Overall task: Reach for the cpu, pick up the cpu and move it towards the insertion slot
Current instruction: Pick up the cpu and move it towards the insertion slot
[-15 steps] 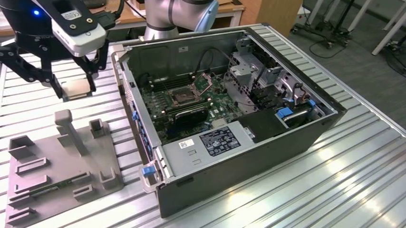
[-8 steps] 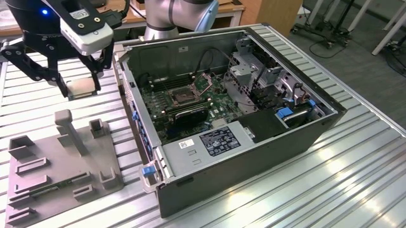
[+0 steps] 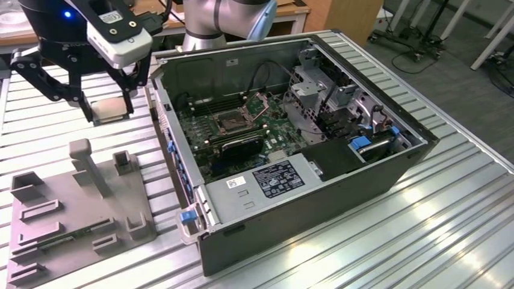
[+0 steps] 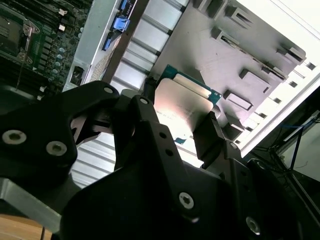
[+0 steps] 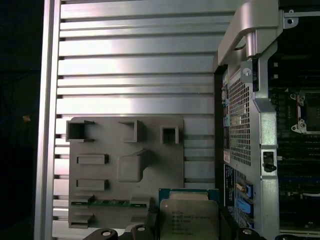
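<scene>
The cpu (image 3: 110, 109), a small pale square chip, hangs in the air above the slatted table, to the exterior view's left of the computer case. My gripper (image 3: 108, 111) is shut on it, one black finger on each side. In both wrist views the cpu (image 4: 182, 105) (image 5: 189, 216) sits between the fingers (image 4: 212, 135) (image 5: 151, 222), its metal top and green edge showing. The insertion slot (image 3: 229, 122) is the square socket with a silver frame on the motherboard inside the case, some way to the exterior view's right of the chip. The slot (image 5: 311, 112) also appears in the first wrist view.
The open computer case (image 3: 321, 180) stands in the middle, and its raised side wall (image 3: 165, 120) lies between the chip and the socket. A grey fixture tray (image 3: 72, 217) with upright blocks lies on the table below the gripper. The robot arm's base (image 3: 216, 24) stands behind the case.
</scene>
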Robot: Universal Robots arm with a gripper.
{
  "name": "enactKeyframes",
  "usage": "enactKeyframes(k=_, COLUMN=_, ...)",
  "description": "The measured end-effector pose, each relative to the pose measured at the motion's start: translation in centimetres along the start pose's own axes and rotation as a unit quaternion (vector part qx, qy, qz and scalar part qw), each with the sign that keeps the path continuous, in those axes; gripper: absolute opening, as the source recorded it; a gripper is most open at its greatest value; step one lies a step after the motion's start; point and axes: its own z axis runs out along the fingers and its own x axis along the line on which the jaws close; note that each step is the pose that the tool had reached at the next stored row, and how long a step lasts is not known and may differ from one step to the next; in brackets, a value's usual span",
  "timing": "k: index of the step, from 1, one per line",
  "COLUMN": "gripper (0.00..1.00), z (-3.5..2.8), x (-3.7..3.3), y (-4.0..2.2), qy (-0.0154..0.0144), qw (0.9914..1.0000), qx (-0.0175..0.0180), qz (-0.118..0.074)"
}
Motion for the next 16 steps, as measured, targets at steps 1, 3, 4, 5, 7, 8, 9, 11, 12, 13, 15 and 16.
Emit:
enactKeyframes(k=1, gripper=0.55, z=0.0, x=-0.08, y=0.0, qy=0.0, qw=1.0, qx=0.0, qz=0.0)
enactKeyframes(k=3, gripper=0.55, z=0.0, x=-0.26, y=0.0, qy=0.0, qw=1.0, qx=0.0, qz=0.0)
enactKeyframes(k=4, gripper=0.55, z=0.0, x=-0.36, y=0.0, qy=0.0, qw=1.0, qx=0.0, qz=0.0)
enactKeyframes(k=5, gripper=0.55, z=0.0, x=-0.46, y=0.0, qy=0.0, qw=1.0, qx=0.0, qz=0.0)
enactKeyframes(k=7, gripper=0.55, z=0.0, x=-0.65, y=0.0, qy=0.0, qw=1.0, qx=0.0, qz=0.0)
enactKeyframes(k=8, gripper=0.55, z=0.01, x=-0.72, y=0.0, qy=0.0, qw=1.0, qx=0.0, qz=0.0)
enactKeyframes(k=9, gripper=0.55, z=0.0, x=-0.81, y=0.0, qy=0.0, qw=1.0, qx=0.0, qz=0.0)
enactKeyframes(k=11, gripper=0.55, z=0.0, x=-0.98, y=0.0, qy=0.0, qw=1.0, qx=0.0, qz=0.0)
enactKeyframes(k=12, gripper=0.55, z=0.0, x=-1.07, y=0.0, qy=0.0, qw=1.0, qx=0.0, qz=0.0)
enactKeyframes(k=13, gripper=0.55, z=0.0, x=-1.17, y=0.0, qy=0.0, qw=1.0, qx=0.0, qz=0.0)
enactKeyframes(k=15, gripper=0.55, z=0.0, x=-1.37, y=0.0, qy=0.0, qw=1.0, qx=0.0, qz=0.0)
enactKeyframes(k=16, gripper=0.55, z=0.0, x=-1.48, y=0.01, qy=0.0, qw=1.0, qx=0.0, qz=0.0)
